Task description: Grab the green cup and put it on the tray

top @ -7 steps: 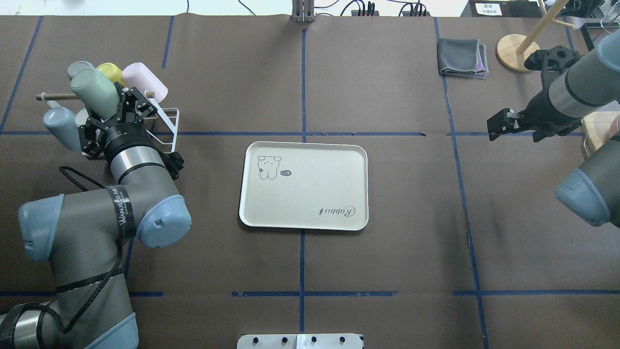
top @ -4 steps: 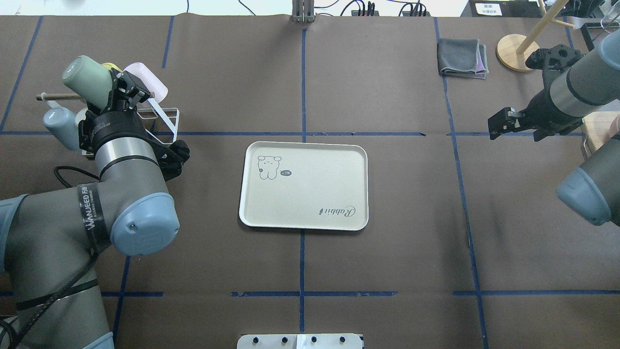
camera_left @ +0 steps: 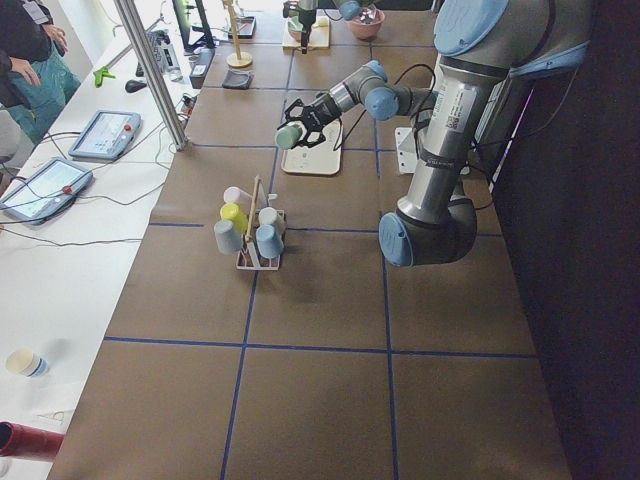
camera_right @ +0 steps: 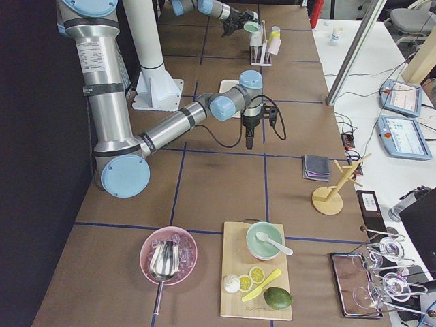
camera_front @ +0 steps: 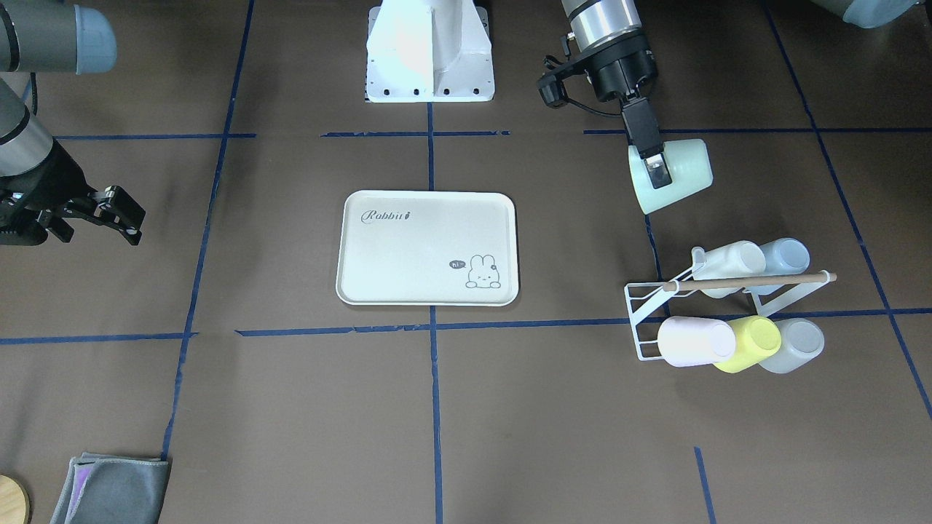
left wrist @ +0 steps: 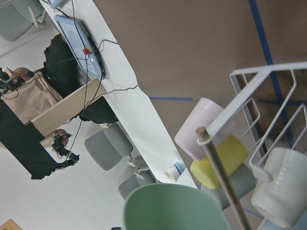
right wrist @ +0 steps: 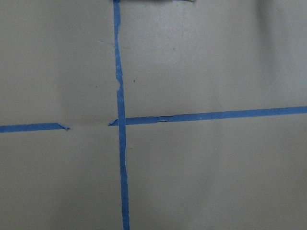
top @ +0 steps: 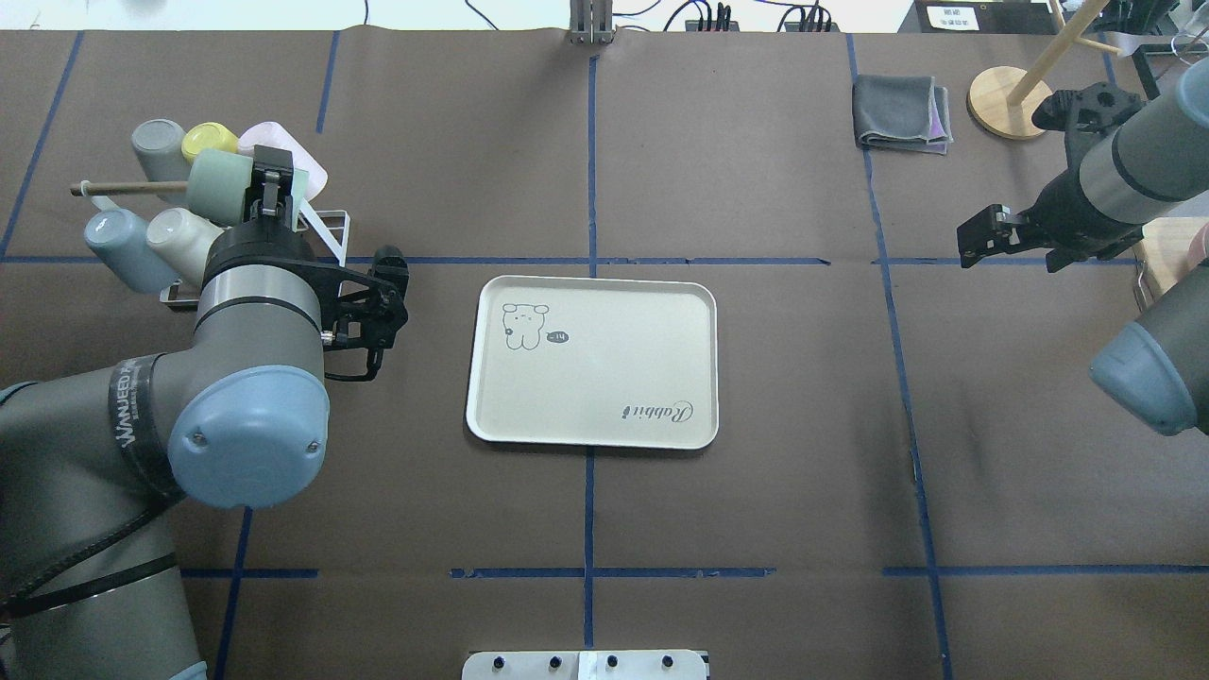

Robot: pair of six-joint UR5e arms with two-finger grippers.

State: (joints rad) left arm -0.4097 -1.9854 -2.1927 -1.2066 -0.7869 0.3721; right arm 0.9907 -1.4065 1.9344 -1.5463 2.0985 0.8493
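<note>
The green cup (camera_front: 684, 171) is in my left gripper (camera_front: 657, 171), held on its side in the air behind the rack, one finger across its wall near the mouth. In the overhead view the green cup (top: 219, 187) lies with its base to the left, and my left gripper (top: 274, 186) is shut on it. Its rim fills the bottom of the left wrist view (left wrist: 172, 208). The cream tray (top: 604, 378) lies empty at the table's middle and also shows in the front view (camera_front: 415, 255). My right gripper (top: 978, 238) hovers open and empty at the far right.
A white wire rack (camera_front: 644, 320) with a wooden rod holds pink (camera_front: 695, 340), yellow (camera_front: 753, 340), grey, white and pale blue cups. It stands left of the tray in the overhead view (top: 326, 231). A folded grey cloth (top: 900, 113) and a wooden stand (top: 1001, 99) sit at the back right.
My left wrist has turned and drawn back, so the green cup is off the rack and now lies sideways in the gripper. The right arm has barely moved.
</note>
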